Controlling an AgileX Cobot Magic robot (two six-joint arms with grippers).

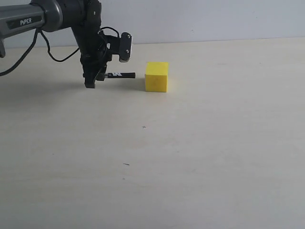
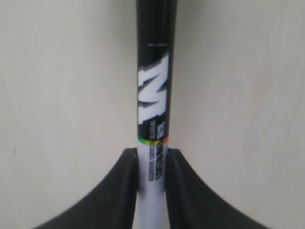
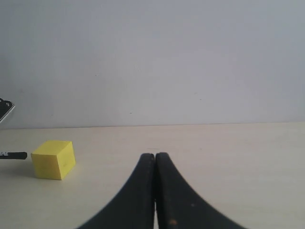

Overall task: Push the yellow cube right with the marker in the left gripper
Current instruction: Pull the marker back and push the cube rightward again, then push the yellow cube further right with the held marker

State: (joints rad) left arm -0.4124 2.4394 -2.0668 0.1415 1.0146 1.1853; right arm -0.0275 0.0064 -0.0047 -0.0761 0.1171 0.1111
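The yellow cube (image 1: 157, 76) rests on the pale table, also seen as the yellow cube (image 3: 53, 159) in the right wrist view. My left gripper (image 1: 95, 78) stands just left of it, shut on the marker (image 1: 121, 75), which lies level and points right. A small gap separates the marker's black end from the cube's left face. In the left wrist view the marker (image 2: 155, 105) runs out from between the black fingers of my left gripper (image 2: 152, 164). My right gripper (image 3: 155, 157) is shut with nothing in it and does not show in the exterior view.
The pale table (image 1: 190, 157) stretches to the right of and in front of the cube, with a few tiny dark specks (image 1: 126, 164). A plain grey wall (image 1: 214, 19) stands behind the table's far edge. Black cables (image 1: 52, 52) hang from the left arm.
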